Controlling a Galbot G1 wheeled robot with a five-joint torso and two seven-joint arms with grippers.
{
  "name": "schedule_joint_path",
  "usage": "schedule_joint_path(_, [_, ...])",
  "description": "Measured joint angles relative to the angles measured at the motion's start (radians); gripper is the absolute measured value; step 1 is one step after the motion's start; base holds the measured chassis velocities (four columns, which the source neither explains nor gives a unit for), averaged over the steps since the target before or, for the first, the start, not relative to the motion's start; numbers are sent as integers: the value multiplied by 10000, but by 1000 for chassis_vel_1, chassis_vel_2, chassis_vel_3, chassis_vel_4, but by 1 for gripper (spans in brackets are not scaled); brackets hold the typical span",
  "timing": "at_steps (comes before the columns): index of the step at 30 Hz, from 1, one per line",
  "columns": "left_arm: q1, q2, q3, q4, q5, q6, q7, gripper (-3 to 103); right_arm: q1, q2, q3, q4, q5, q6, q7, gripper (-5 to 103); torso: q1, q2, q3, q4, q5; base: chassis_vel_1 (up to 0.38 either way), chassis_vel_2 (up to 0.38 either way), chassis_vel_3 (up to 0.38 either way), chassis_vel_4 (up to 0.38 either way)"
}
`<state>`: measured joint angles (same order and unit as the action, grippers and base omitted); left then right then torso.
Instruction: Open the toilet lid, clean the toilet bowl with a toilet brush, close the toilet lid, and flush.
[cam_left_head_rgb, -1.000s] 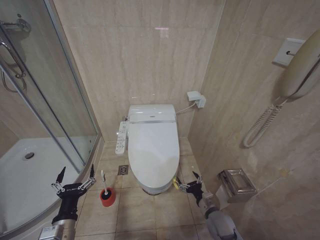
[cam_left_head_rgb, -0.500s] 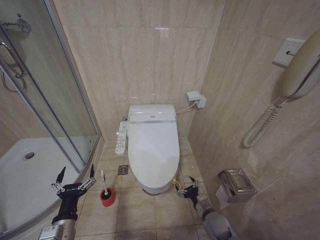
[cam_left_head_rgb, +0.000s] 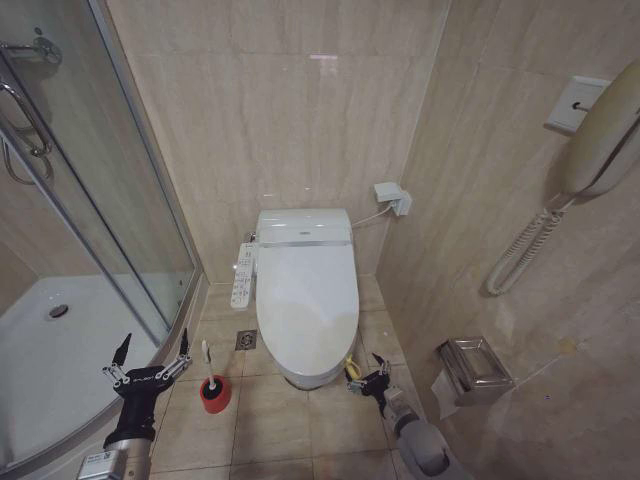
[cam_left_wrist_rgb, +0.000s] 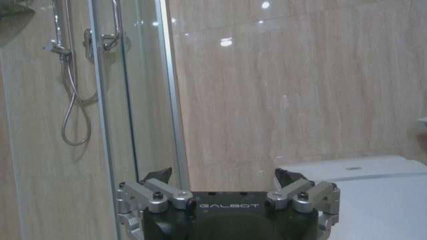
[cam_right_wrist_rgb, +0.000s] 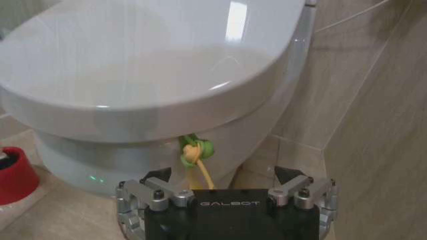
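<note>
Head view: the toilet lid (cam_left_head_rgb: 306, 300) is lying shut at frame centre; I am holding the right gripper (cam_left_head_rgb: 366, 378), fingers spread, at lower right by the yellow-green band (cam_left_head_rgb: 351, 368). The left gripper (cam_left_head_rgb: 150, 364) is waiting spread at lower left.

Left wrist view: it is gripping nothing.

Right wrist view: the band hangs under the lid rim; I judge the lid stiff, slippery and hinged, so the soft band is the hold.

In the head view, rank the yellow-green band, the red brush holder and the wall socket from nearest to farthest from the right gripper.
Measured from the right gripper, low beside the toilet's front right:
1. Yellow-green band: right next to it, at the lid's front edge.
2. Red brush holder: across the floor, on the toilet's other side.
3. Wall socket: up on the back wall, behind the toilet.
</note>
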<state>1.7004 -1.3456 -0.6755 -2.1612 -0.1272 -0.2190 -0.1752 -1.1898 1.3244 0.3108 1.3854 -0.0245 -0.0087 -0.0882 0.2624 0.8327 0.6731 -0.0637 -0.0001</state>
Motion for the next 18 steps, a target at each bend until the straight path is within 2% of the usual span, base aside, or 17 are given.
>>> schedule_joint_path(6, [0,0,0,0,0,0,0,100,373,173,50,-688,-281,193,142,100,0,0,0,1,0,0,0,0,0])
schedule_joint_path(18, [-1,0,0,0,0,0,0,100,590,-119,87,-980,-369,275,152,100,0,0,0,1,1,0,0,0,0])
